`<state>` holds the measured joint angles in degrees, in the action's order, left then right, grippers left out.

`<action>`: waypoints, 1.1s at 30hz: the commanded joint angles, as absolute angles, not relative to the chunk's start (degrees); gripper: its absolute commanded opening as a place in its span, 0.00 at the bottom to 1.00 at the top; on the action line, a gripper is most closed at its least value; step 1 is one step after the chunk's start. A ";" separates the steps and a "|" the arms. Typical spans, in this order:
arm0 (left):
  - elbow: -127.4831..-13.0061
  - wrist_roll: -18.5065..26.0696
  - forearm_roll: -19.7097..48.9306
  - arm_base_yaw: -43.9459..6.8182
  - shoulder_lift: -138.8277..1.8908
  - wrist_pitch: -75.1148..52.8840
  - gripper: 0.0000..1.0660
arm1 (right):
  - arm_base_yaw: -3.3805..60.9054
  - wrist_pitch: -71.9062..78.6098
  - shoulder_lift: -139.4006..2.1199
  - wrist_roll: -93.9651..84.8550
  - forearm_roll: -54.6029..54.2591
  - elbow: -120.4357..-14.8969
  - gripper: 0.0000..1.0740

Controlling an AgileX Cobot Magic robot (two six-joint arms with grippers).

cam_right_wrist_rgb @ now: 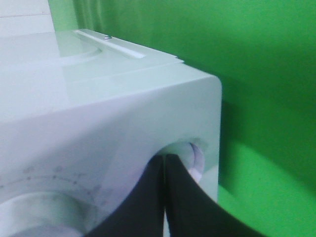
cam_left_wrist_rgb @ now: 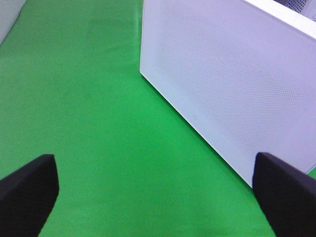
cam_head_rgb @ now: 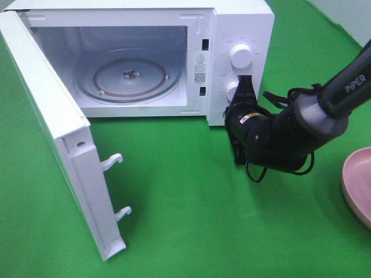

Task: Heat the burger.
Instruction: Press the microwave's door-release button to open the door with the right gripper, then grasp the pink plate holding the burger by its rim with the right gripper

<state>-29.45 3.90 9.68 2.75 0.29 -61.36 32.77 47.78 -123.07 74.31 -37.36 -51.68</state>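
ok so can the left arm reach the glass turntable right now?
Probably not directly. The open left gripper faces the outer side of the microwave door, which stands swung open between it and the glass turntable. It would likely have to come round the door's free edge.

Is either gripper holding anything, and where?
Nothing is held. The right gripper is shut empty, tips at the lower knob of the microwave; the left gripper is open.

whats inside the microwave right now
Only the glass turntable shows inside the microwave, and it has no food on it. The back and side walls are bare. The cavity's ceiling is hidden by the top of the casing in this high view.
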 commanded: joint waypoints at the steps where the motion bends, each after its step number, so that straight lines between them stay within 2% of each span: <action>1: -29.45 3.84 9.74 2.75 1.20 -61.08 0.94 | 33.00 46.29 -120.61 74.03 -34.03 -49.10 0.00; 13: -29.45 3.84 9.74 2.75 1.20 -61.08 0.94 | 33.00 41.60 -114.31 72.88 -29.45 -42.74 0.00; 23: -29.45 3.84 9.74 2.75 1.20 -61.08 0.94 | 33.00 26.87 -105.65 64.52 -20.40 -37.70 0.01; 33: -29.45 3.84 9.74 2.75 1.20 -61.08 0.94 | 33.00 13.64 -100.15 55.81 -13.81 -36.96 0.03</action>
